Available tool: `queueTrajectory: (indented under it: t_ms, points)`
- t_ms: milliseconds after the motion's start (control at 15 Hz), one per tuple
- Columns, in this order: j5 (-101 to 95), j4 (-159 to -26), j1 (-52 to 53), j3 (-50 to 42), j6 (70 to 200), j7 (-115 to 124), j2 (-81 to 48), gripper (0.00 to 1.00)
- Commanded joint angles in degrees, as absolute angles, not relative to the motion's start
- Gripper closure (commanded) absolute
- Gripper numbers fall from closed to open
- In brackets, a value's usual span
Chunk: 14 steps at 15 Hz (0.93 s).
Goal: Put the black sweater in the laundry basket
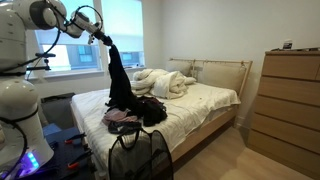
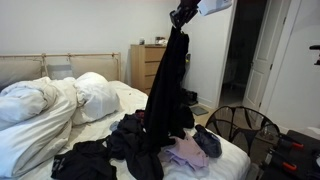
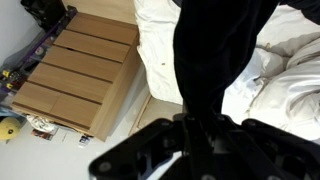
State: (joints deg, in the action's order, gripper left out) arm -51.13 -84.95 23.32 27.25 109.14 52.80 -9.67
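Observation:
The black sweater [image 1: 118,80] hangs long from my gripper [image 1: 104,40], lifted high above the bed; its lower end still reaches the clothes pile. It shows in both exterior views, also as a dark column [image 2: 168,90] under the gripper [image 2: 183,14]. In the wrist view the sweater [image 3: 215,50] fills the centre between the jaws [image 3: 200,125], which are shut on it. The black mesh laundry basket [image 1: 138,155] stands on the floor at the foot of the bed, and shows by the bed edge [image 2: 243,132].
A pile of dark and pink clothes [image 2: 150,150] lies on the bed [image 1: 205,100] with a white duvet [image 2: 45,100]. A wooden dresser [image 1: 287,100] stands by the wall, also in the wrist view [image 3: 75,75]. A window is behind the arm.

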Motion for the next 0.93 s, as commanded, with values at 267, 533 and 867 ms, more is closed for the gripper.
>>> queueTrajectory:
  t_ms: [267, 533, 867]
  points:
    - [-51.31, -75.23, 28.21, 21.83, 108.94, 46.28, -14.62, 0.98]
    - [-51.07, -73.46, 29.19, 20.20, 108.43, 45.45, -15.46, 0.98]
    - [-51.80, -76.90, 29.28, 22.17, 109.74, 46.21, -9.63, 0.98]
